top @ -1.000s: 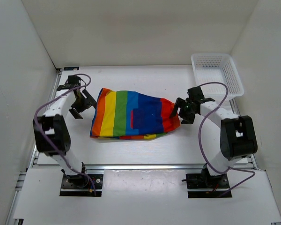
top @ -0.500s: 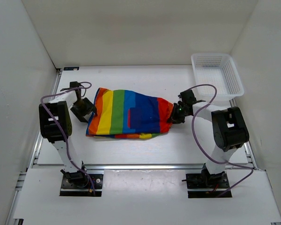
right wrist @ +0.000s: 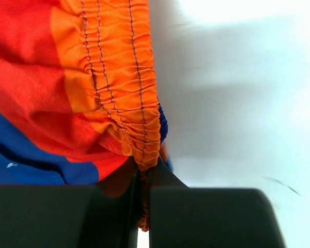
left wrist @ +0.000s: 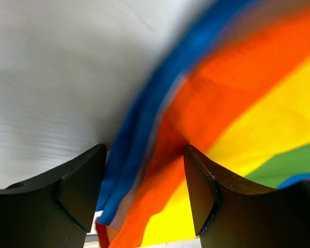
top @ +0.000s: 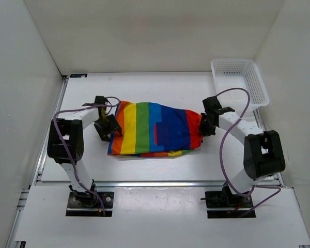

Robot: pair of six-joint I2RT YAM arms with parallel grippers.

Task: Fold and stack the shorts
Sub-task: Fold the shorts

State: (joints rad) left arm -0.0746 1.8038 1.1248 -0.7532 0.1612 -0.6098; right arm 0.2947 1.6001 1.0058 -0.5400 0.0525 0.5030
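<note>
Right gripper pinches shorts on white table inside white walls.

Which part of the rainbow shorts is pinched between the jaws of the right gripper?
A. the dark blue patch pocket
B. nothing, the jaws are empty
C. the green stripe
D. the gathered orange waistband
D: in the right wrist view the right gripper has its jaws closed on the gathered orange waistband of the shorts.
</note>
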